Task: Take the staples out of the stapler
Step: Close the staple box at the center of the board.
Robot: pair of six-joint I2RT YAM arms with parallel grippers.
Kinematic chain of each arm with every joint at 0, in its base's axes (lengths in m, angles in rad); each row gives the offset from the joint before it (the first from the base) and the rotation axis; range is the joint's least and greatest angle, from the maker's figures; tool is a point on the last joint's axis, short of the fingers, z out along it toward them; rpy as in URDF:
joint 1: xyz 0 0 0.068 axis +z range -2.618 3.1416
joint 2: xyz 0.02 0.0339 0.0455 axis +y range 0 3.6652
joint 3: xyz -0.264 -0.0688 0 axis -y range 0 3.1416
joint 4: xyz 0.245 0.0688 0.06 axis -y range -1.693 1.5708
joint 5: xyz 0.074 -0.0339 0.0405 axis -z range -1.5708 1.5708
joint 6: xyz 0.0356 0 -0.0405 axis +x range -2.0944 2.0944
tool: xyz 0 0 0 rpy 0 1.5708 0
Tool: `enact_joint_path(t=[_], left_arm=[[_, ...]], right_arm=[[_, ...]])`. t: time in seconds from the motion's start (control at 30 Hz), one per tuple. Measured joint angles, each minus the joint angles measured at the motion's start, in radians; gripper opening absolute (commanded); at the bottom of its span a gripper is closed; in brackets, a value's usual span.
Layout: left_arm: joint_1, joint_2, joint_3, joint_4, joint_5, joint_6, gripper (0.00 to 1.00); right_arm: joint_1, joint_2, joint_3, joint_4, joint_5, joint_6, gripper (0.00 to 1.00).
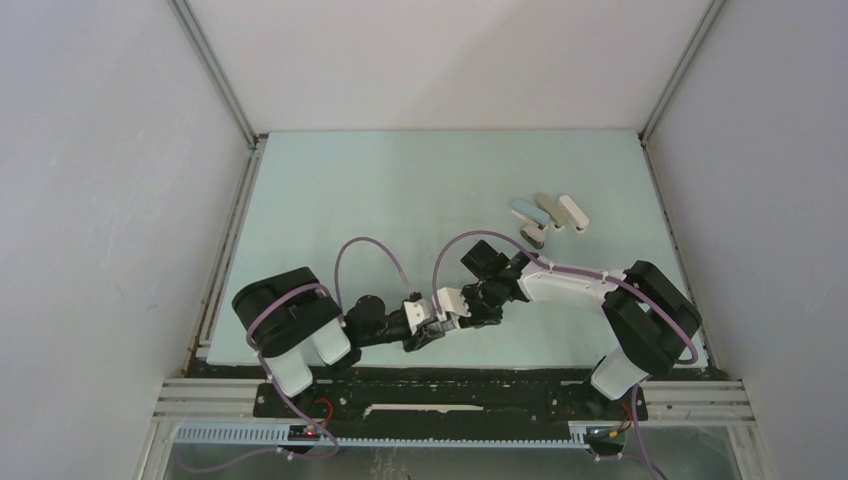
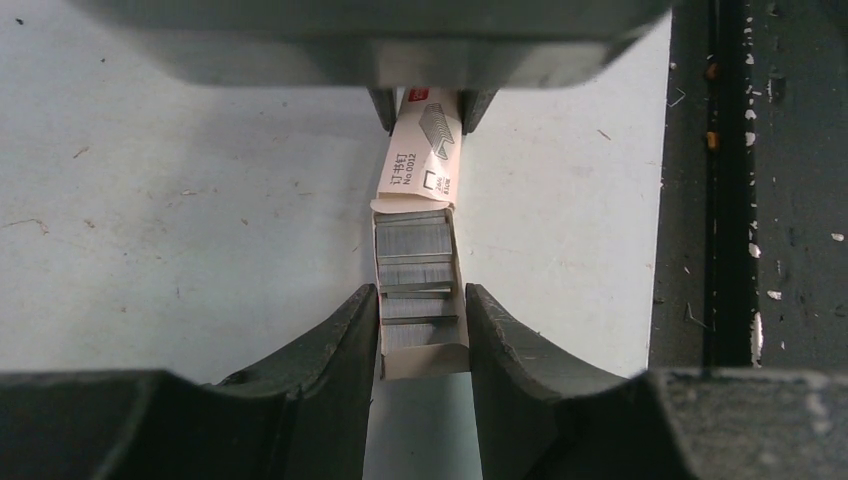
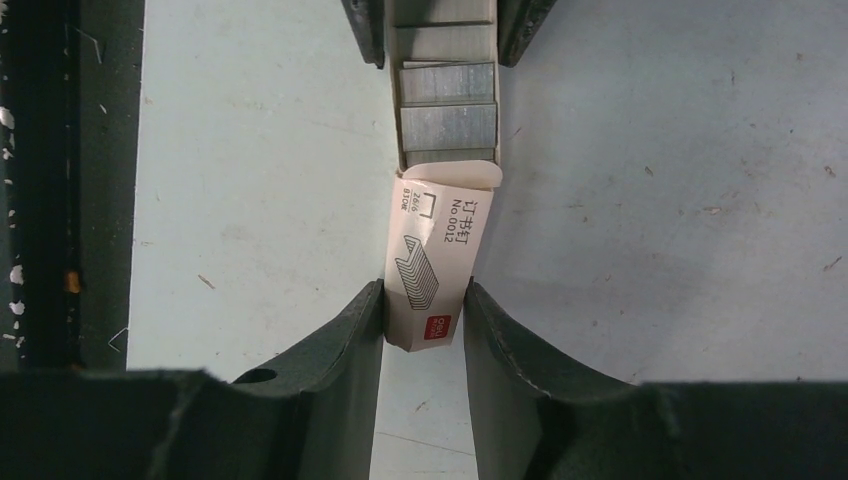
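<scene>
**Top view.** The pale-blue stapler [image 1: 527, 212] lies on the bench [image 1: 400, 200] towards its far right, well apart from both arms. Just beside it lie a beige item [image 1: 548, 209] and a white item [image 1: 573, 212], with a squat dark item [image 1: 533, 236] near them. The left fingers [image 1: 428, 320] and right fingers [image 1: 478, 300] meet over the near edge on a small white box [image 1: 452, 300].

**Left wrist view.** The left fingers [image 2: 352, 335] stand open at the sides of the box's open card tray [image 2: 425, 360]. Grey staples [image 2: 413, 240] lie in it in short strips. The tray's far end sits inside a labelled sleeve [image 2: 425, 165].

**Right wrist view.** The right fingers [image 3: 358, 335] are closed on the sleeve [image 3: 437, 255]. The tray [image 3: 445, 45] projects from it, and its staples [image 3: 448, 105] are exposed.
</scene>
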Motion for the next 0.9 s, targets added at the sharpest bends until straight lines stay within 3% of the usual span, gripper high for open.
enact_joint_path(t=[0.9], left_arm=[[-0.004,0.04,0.002,0.035,0.053,0.015,0.42]], right_arm=[[0.002,0.003,0.0,-0.018,-0.023,-0.037,0.42]])
